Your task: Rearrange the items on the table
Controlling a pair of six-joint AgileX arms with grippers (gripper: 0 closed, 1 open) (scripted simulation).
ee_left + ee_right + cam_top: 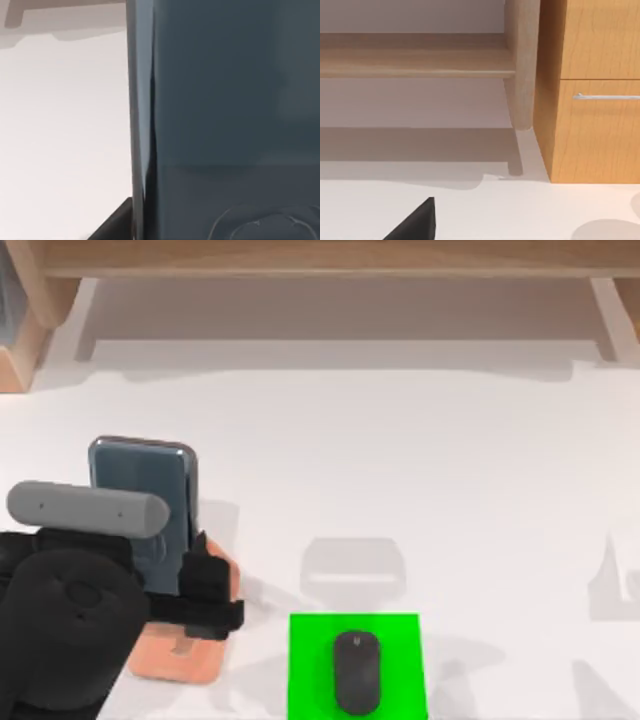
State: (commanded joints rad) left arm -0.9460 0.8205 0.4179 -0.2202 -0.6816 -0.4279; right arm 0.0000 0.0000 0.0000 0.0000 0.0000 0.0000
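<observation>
While the phone [140, 495] is clamped at its lower end by the left hand [185, 585] over an orange stand [185, 655] at bench [420, 470] left, slip or tilt is judged likely. Mouse [357, 670] is seen on the green pad [310, 670].

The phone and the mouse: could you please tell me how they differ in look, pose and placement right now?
The phone is a grey-blue, glossy, flat slab with rounded corners; the mouse is black, oval and smaller. The phone stands by an orange stand at the table's left, with the left gripper at it; the mouse lies untouched on a green mat. Both sit near the table's front edge.
</observation>
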